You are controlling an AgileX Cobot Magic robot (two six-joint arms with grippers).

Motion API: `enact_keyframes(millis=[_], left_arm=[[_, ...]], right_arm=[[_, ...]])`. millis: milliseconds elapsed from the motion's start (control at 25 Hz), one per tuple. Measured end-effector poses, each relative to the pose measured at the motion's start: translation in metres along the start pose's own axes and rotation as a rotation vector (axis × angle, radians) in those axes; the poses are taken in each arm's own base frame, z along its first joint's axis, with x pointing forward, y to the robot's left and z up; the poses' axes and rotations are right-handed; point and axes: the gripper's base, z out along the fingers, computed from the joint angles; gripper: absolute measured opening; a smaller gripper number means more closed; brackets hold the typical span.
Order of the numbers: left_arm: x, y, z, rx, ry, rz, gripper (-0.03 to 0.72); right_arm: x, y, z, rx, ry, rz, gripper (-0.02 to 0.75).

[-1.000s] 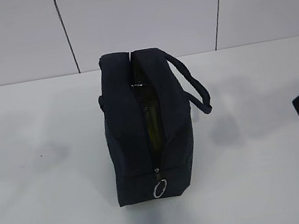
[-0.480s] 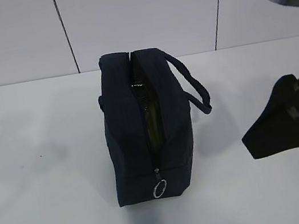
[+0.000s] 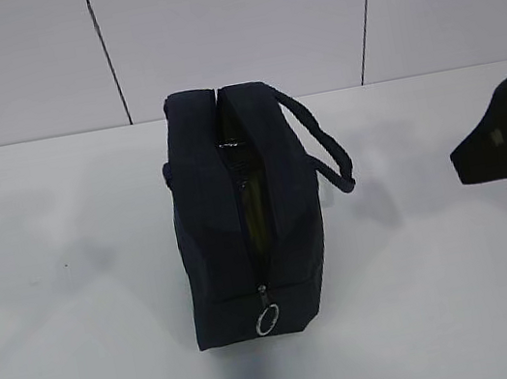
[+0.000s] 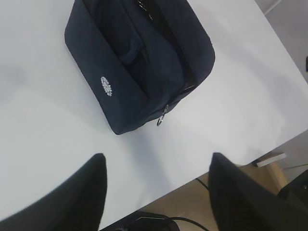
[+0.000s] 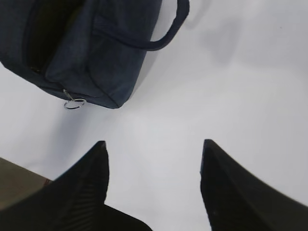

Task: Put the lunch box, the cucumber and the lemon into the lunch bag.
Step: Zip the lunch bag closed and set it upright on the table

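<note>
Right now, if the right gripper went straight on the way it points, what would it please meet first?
Probably the bare white table: the open right gripper aims past the lunch bag, which sits off to its left.

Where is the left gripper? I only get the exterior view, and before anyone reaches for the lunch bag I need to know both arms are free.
Observer: The left gripper hangs open and empty over the table's edge, short of the lunch bag.
Operator: And the right one? I see just a dark shape at my right edge.
Observer: The right gripper is open with nothing between its fingers, above the tabletop beside the bag's loop handle.
</note>
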Motion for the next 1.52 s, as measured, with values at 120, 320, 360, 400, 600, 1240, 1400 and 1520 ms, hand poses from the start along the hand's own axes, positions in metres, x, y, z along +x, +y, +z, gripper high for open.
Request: enact_keyframes(millis=[120, 320, 360, 400, 600, 1240, 1400, 1520], left_arm=[[0.000, 0.000, 0.000, 0.000, 0.000, 0.000, 0.466], [0.000, 0.000, 0.000, 0.000, -0.002, 0.000, 0.466], [0.000, 0.000, 0.000, 0.001, -0.004, 0.000, 0.466], [-0.001, 0.000, 0.000, 0.001, -0.006, 0.000, 0.466], [-0.002, 0.000, 0.000, 0.005, -0.024, 0.000, 0.466], [-0.002, -0.001, 0.000, 0.012, -0.027, -0.006, 0.466], [-0.003, -0.001, 0.000, 0.013, -0.029, -0.006, 0.466], [-0.003, -0.001, 0.000, 0.013, -0.032, -0.006, 0.466]], right_arm=[[0.008, -0.003, 0.010, 0.011, -0.011, 0.042, 0.474], [0.022, -0.002, 0.023, -0.009, -0.086, 0.081, 0.474], [0.024, 0.001, 0.024, -0.016, -0.101, 0.069, 0.474], [0.026, 0.003, 0.026, -0.017, -0.106, 0.062, 0.474], [0.031, 0.019, 0.032, -0.009, -0.114, 0.013, 0.474], [0.052, 0.076, 0.041, -0.019, -0.312, -0.035, 0.474], [0.059, 0.085, 0.050, -0.023, -0.312, -0.040, 0.474], [0.066, 0.093, 0.063, -0.013, -0.282, -0.063, 0.474]])
